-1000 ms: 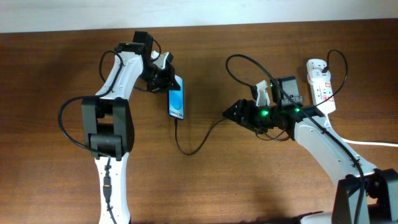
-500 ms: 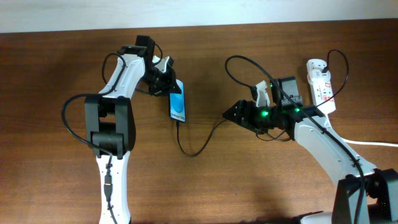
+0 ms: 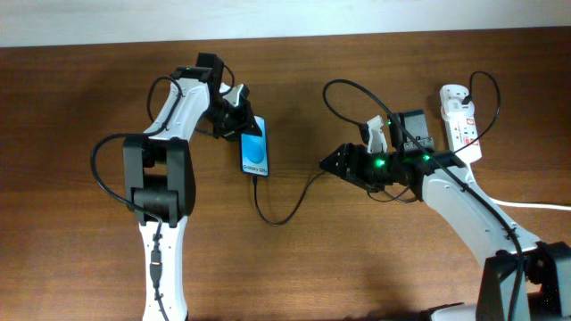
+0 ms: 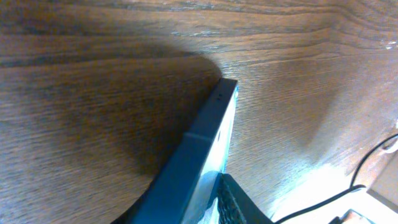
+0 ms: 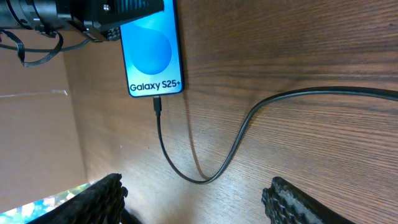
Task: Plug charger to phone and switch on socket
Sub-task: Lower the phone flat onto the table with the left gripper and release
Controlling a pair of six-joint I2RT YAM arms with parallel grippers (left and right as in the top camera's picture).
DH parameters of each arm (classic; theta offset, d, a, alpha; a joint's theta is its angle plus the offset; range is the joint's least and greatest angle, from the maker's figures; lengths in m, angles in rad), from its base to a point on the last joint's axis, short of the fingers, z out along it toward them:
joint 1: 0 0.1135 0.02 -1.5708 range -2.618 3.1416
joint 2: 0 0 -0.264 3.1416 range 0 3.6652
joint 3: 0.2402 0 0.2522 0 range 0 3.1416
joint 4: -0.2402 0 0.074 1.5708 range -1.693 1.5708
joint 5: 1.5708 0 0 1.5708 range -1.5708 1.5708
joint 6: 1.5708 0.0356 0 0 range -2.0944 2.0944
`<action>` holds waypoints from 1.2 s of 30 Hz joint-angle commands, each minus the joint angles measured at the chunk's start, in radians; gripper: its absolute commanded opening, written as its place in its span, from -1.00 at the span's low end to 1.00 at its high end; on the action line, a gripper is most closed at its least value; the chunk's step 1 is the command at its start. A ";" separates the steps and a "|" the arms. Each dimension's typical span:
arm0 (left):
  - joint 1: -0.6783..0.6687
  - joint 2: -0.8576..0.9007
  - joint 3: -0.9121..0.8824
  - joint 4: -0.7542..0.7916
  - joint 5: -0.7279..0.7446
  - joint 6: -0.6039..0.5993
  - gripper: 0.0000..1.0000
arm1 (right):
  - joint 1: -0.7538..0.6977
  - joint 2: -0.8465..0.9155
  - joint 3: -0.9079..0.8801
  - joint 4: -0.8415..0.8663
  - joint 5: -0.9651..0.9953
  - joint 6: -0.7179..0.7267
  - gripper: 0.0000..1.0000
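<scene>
The phone (image 3: 256, 153) lies on the table with its blue screen up, and its "Galaxy S25+" text shows in the right wrist view (image 5: 152, 53). The charger cable (image 3: 275, 217) has its tip in the phone's lower end (image 5: 157, 104). It loops across the table toward my right arm. My left gripper (image 3: 235, 120) is partly open at the phone's upper end, and the left wrist view shows the phone's dark edge (image 4: 205, 140) between the fingers. My right gripper (image 3: 328, 163) is open and empty, right of the cable loop (image 5: 205, 177). The white socket (image 3: 460, 123) lies at the far right.
A black block (image 3: 415, 127) is part of my right arm, left of the socket. A black cable arcs above it (image 3: 343, 85). A thick white cord (image 3: 544, 206) runs off the right edge. The wooden table (image 3: 71, 107) spreads all around.
My left gripper has shifted the phone slightly right and down, and the cable loop moved with it. The right arm has not moved.
</scene>
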 commanded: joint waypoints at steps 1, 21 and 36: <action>-0.002 0.014 -0.007 -0.019 -0.155 -0.006 -0.40 | -0.003 0.004 0.010 0.000 0.009 -0.015 0.53; -0.002 0.014 -0.007 -0.054 -0.436 -0.070 -0.08 | -0.003 0.004 0.010 0.000 0.009 -0.018 0.54; -0.003 0.014 -0.007 -0.068 -0.572 -0.084 0.08 | -0.003 0.004 0.010 0.000 0.008 -0.018 0.54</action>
